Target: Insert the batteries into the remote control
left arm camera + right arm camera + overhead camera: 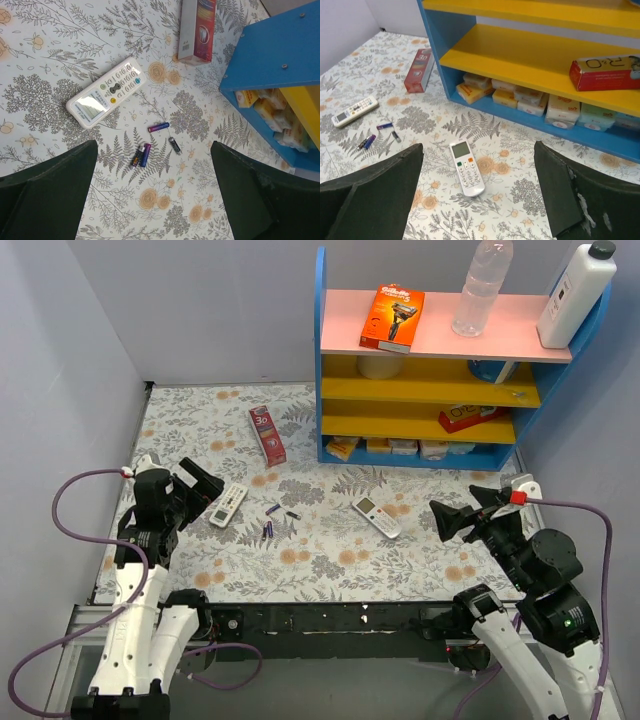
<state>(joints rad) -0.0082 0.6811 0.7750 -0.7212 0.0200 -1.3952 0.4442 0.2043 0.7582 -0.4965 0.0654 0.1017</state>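
Note:
Two white remote controls lie face up on the floral table. One remote (pixel 228 505) (pixel 107 92) (pixel 355 110) is at the left, the other remote (pixel 376 517) (pixel 466 167) at centre right. Between them lie several small dark blue-purple batteries (pixel 270 530) (pixel 158 127) (pixel 384 126), two of them side by side (pixel 140 155). My left gripper (pixel 200 490) (pixel 154 165) hovers open beside the left remote. The right gripper (pixel 462 505) (pixel 479 150) is open too, held above the table to the right of the other remote. Neither holds anything.
A blue shelf unit (pixel 430 455) (pixel 445 55) with yellow shelves stands at the back right, small boxes (pixel 530 97) on its lowest level. On top are a razor pack (pixel 392 318) and two bottles. A red toothpaste box (pixel 267 435) (pixel 197 30) lies behind the batteries. Walls enclose the table.

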